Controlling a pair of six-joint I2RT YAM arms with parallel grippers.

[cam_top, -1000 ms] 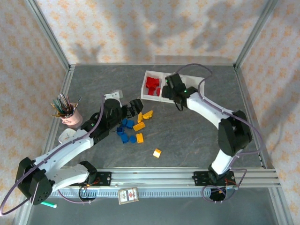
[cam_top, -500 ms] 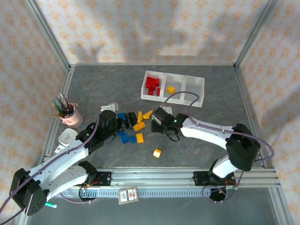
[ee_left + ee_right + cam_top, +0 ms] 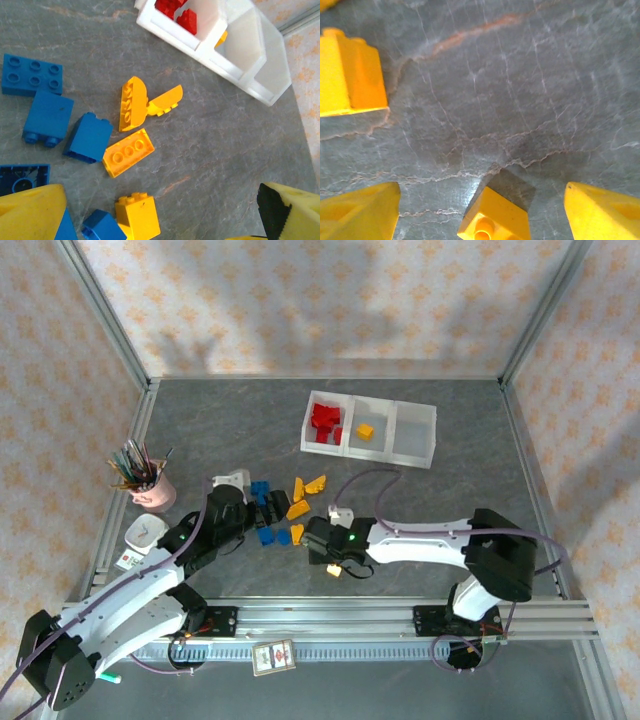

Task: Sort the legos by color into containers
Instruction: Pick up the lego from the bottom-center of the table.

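The white three-bin tray (image 3: pixel 414 440) stands at the back of the table, with red legos (image 3: pixel 323 422) in its left bin and one yellow lego (image 3: pixel 365 430) in the middle bin. A loose pile of blue legos (image 3: pixel 48 116) and yellow legos (image 3: pixel 128 152) lies at centre left. My left gripper (image 3: pixel 268 510) hovers open over this pile, with a yellow brick (image 3: pixel 138 218) below its gap. My right gripper (image 3: pixel 334 556) is low and open, one finger on each side of a lone yellow brick (image 3: pixel 495 219) nearer the front edge.
A pink cup of pens (image 3: pixel 150 490) and a white object (image 3: pixel 145 532) stand at the left. The metal rail (image 3: pixel 380 618) runs along the near edge, with a small card (image 3: pixel 273 656) on it. Another yellow brick (image 3: pixel 351 75) lies just beyond the right gripper.
The right arm swung from the tray across the table and down to the lone yellow brick near the front. The left arm drew back slightly over the pile.
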